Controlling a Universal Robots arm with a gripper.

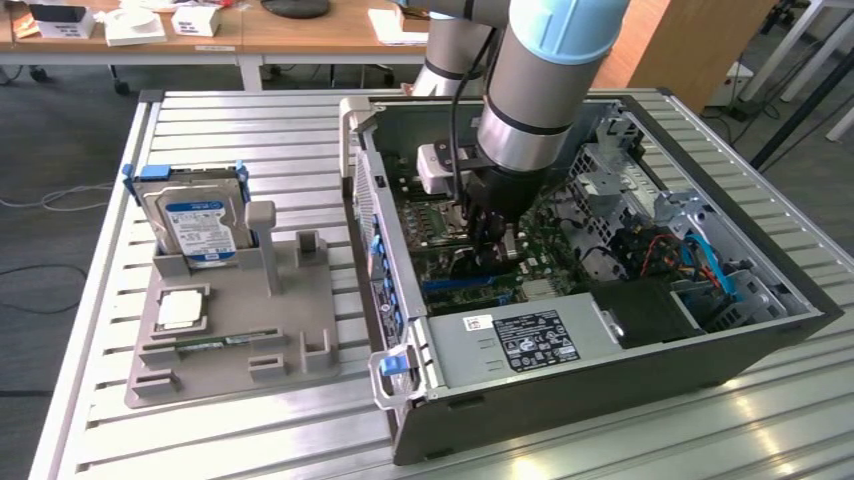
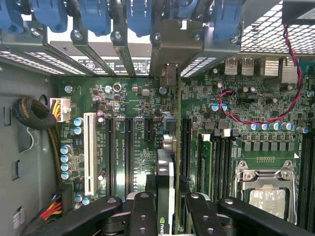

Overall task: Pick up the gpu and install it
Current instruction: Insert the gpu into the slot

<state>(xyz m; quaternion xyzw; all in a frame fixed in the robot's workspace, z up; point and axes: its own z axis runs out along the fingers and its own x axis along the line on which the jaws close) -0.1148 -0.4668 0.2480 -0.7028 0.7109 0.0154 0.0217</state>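
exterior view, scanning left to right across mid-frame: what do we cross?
hard drive standing in the gray fixture → slotted wall of the computer case → gripper, closed on the gpu → blue cables

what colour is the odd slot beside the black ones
The long plastic slot is white; wrist view best.

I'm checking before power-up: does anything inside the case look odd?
The processor socket sits bare, with no cooler over it, and a red wire loops loose across the motherboard. The gpu held by the gripper stands in line with the slots.
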